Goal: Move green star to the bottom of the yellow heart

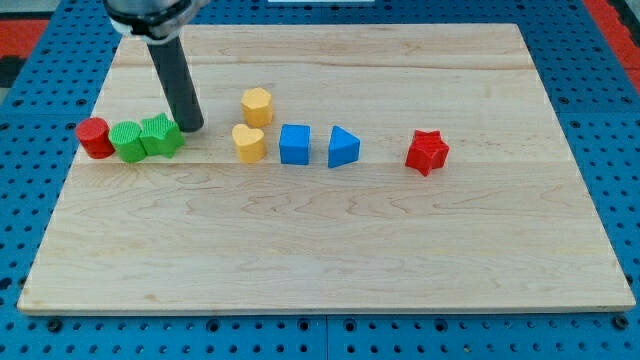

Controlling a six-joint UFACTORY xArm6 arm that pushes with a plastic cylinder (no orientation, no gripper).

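The green star (160, 135) lies at the view's left on the wooden board (330, 250), touching a green round block (127, 141) on its left. The yellow heart (249, 143) lies to the star's right, with a gap between them. My tip (191, 129) rests on the board right beside the star's upper right edge, between the star and the heart. The dark rod rises from it toward the view's top left.
A red cylinder (95, 137) stands left of the green round block. A yellow hexagon block (257, 105) sits just above the heart. A blue cube (295, 144), a blue triangular block (343, 147) and a red star (427, 152) line up to the heart's right.
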